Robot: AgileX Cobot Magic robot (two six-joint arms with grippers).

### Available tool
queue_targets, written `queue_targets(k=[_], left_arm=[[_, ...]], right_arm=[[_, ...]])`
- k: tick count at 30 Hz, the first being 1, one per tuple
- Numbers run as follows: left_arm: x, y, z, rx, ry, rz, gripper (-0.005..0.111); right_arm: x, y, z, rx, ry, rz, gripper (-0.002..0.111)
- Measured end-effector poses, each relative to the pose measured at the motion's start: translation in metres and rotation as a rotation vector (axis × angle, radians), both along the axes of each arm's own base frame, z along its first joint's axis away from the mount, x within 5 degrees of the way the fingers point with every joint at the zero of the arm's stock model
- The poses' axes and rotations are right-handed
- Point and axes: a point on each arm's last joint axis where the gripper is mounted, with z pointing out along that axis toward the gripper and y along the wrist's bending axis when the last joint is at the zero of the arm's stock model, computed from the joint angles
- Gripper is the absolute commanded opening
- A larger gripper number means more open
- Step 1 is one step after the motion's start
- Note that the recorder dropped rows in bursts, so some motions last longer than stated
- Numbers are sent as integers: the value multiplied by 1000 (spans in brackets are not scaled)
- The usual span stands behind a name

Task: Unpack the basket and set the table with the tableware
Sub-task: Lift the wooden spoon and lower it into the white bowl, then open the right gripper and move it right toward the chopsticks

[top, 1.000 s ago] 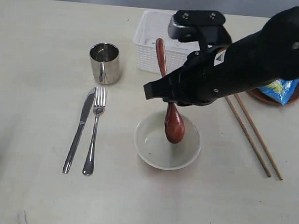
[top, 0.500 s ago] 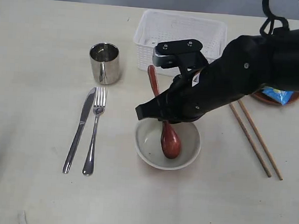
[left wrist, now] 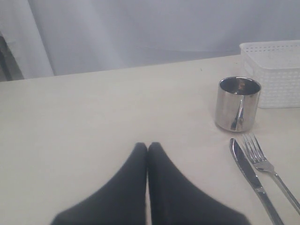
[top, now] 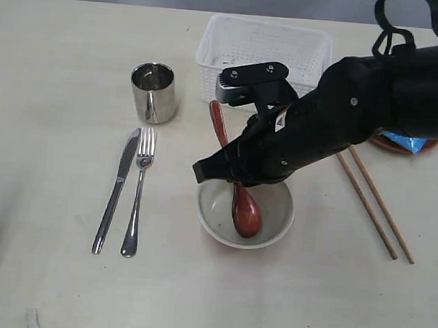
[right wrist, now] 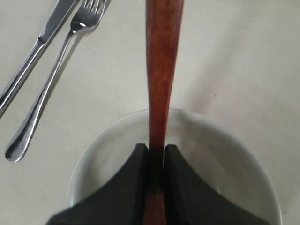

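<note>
Right gripper point(right wrist: 156, 150): pressed tight on the handle of the reddish-brown wooden spoon point(top: 247, 210), just above the white bowl point(top: 210, 208).
Wooden spoon: scoop end down inside the bowl, handle slanting up toward the far left.
White bowl: near centre of the table point(top: 62, 50), under the right arm.
Fork point(top: 138, 189) and knife point(top: 116, 190): side by side left of the bowl, knife outermost.
Steel cup point(top: 153, 92): upright, beyond the cutlery.
White lattice basket point(top: 300, 50): far centre, behind the arm.
Wooden chopsticks point(top: 373, 199): paired, right of the bowl.
Dark brown plate point(top: 433, 144): far right, mostly hidden, blue snack bag point(top: 406, 140) on it.
Left gripper point(left wrist: 148, 147): pressed together, holding nothing, over bare table left of the cup.
</note>
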Motion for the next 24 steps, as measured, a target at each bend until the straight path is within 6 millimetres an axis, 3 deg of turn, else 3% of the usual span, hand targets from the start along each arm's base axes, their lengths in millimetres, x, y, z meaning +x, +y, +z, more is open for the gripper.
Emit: queue_targets(k=[13,21,24], left_arm=[[0,0,0,0,0,0,0],[0,0,0,0,0,0,0],[0,0,0,0,0,0,0]], right_arm=[[0,-1,-6,-37,18,4,1],[0,-2,-7,-47,18,-5,40],[1,-2,-7,-49,17,-4,44]])
